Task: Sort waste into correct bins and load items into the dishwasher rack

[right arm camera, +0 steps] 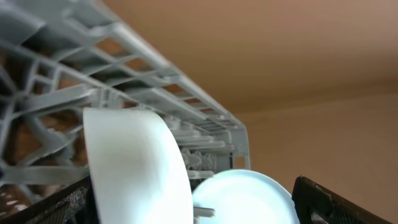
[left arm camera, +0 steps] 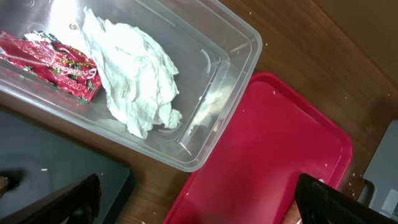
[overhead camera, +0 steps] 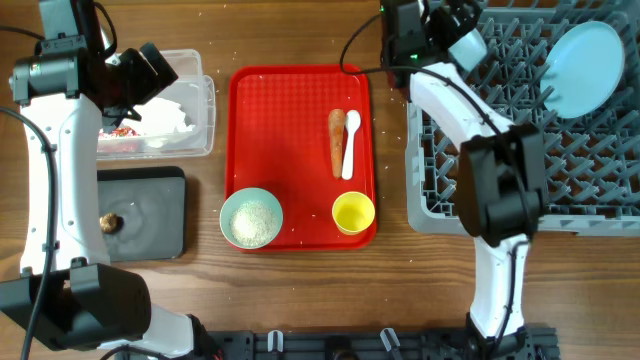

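The clear tub holds the crumpled white napkin and the red-and-white wrapper. My left gripper is open and empty above the tub's near corner, beside the red serving tray. The black tray holds the brown lump. My right gripper is open over the grey rack. A pale bowl stands on edge against its left finger. The pale-blue plate leans in the rack. The carrot stick, spoon, yellow cup and a bowl of rice sit on the red tray.
The red serving tray lies in the middle of the wooden table, between the bins on the left and the rack on the right. The rack's upright pegs stand close around my right gripper. The right arm reaches over the rack's left edge.
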`<state>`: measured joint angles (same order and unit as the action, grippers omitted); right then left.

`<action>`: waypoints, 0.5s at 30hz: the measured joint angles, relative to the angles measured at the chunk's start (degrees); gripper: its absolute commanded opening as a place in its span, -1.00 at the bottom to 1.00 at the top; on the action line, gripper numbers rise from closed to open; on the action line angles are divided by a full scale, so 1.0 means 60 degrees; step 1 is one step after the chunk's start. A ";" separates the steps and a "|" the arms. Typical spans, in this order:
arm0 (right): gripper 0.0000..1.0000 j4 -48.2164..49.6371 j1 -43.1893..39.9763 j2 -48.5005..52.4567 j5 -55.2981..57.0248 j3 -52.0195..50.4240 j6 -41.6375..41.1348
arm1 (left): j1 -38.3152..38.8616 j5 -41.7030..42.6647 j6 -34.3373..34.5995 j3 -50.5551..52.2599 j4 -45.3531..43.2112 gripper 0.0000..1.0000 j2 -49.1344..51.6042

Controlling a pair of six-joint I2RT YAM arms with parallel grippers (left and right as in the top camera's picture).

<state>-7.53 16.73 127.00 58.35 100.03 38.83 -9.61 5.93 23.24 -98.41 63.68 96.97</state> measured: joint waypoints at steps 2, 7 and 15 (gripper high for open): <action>1.00 -0.0397 -0.0007 -0.0812 -0.0066 -0.0036 -0.0481 | 0.0022 0.0036 -0.0149 0.0000 0.0062 1.00 0.0000; 1.00 -0.2754 -0.0011 -0.3340 -0.1759 0.0011 -0.2437 | 0.0594 0.0175 -0.1228 0.0000 0.0350 1.00 0.0000; 0.99 -0.6426 -0.0055 -0.4186 -0.7832 0.0044 -0.4277 | 0.1366 0.0168 -0.1585 0.0004 0.0747 0.99 0.0000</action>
<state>-46.09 16.40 101.89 11.35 100.29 13.17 -1.41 6.94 13.74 -98.39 68.16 96.97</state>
